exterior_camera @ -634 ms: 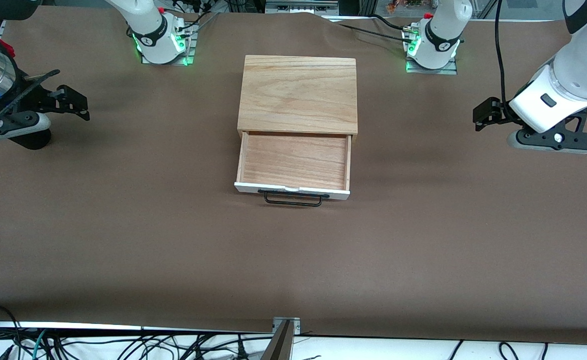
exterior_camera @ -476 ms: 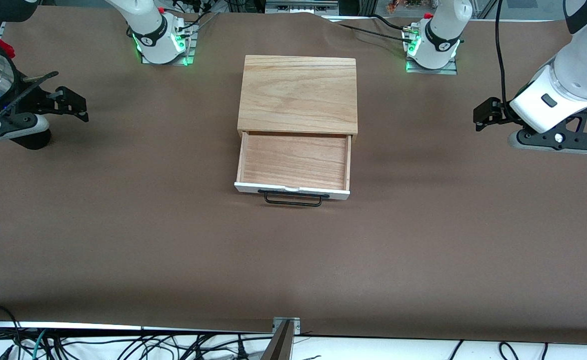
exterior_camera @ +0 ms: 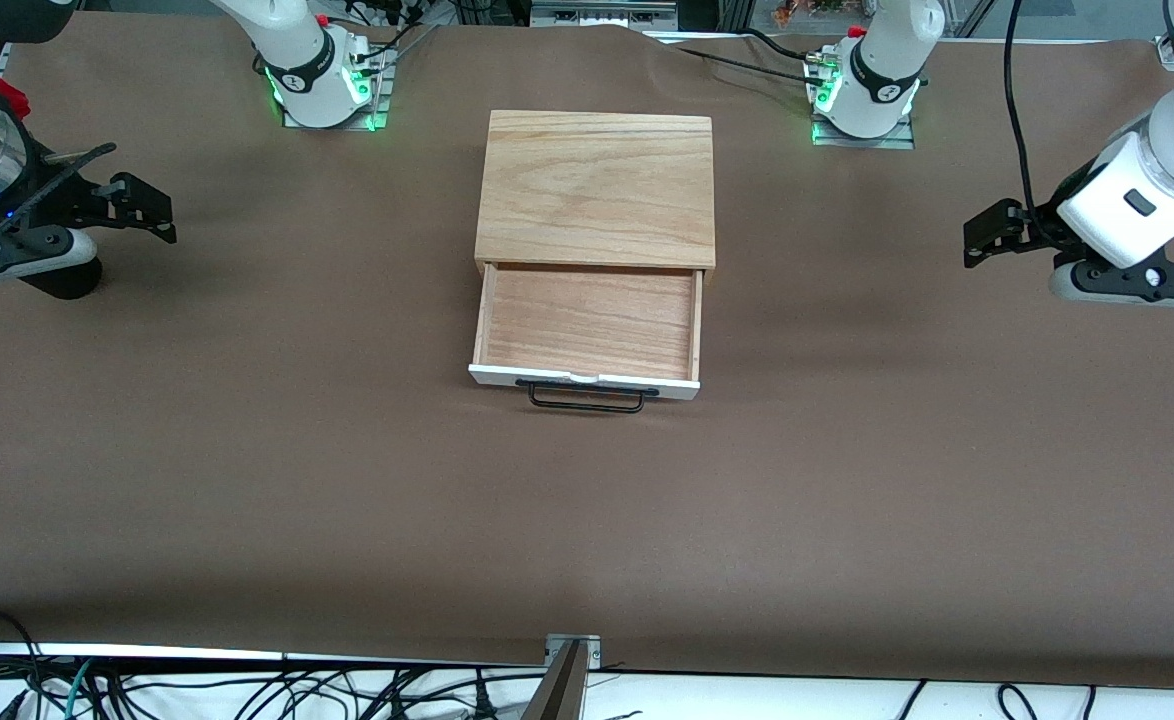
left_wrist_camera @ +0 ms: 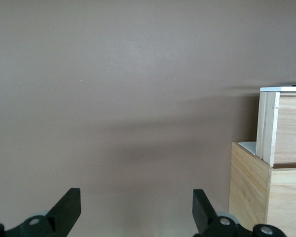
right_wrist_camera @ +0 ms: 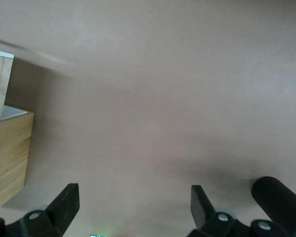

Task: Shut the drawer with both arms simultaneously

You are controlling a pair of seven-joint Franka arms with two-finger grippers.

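Note:
The drawer (exterior_camera: 587, 320), a shallow light-wood tray with a white front panel (exterior_camera: 584, 380) and a black wire handle (exterior_camera: 587, 400), stands pulled out of the light oak box (exterior_camera: 597, 185) at the table's middle. My left gripper (exterior_camera: 982, 240) hangs open over bare brown table cover toward the left arm's end, well apart from the box. My right gripper (exterior_camera: 152, 210) is open over the cover toward the right arm's end. The left wrist view shows my left gripper (left_wrist_camera: 135, 207) empty, with the drawer (left_wrist_camera: 281, 128) off to one side. My right gripper (right_wrist_camera: 133, 202) is empty too, the box (right_wrist_camera: 7, 158) at the edge.
The brown table cover (exterior_camera: 587, 520) stretches wide on every side of the box. Both arm bases (exterior_camera: 322, 80) (exterior_camera: 862, 95) stand farther from the front camera than the box. A black ribbed cylinder (right_wrist_camera: 281, 202) is part of my right arm's wrist. Cables run along the table's front edge.
The left arm has drifted a little away from the box toward its own end of the table. The right arm shifted very slightly. The drawer has not moved.

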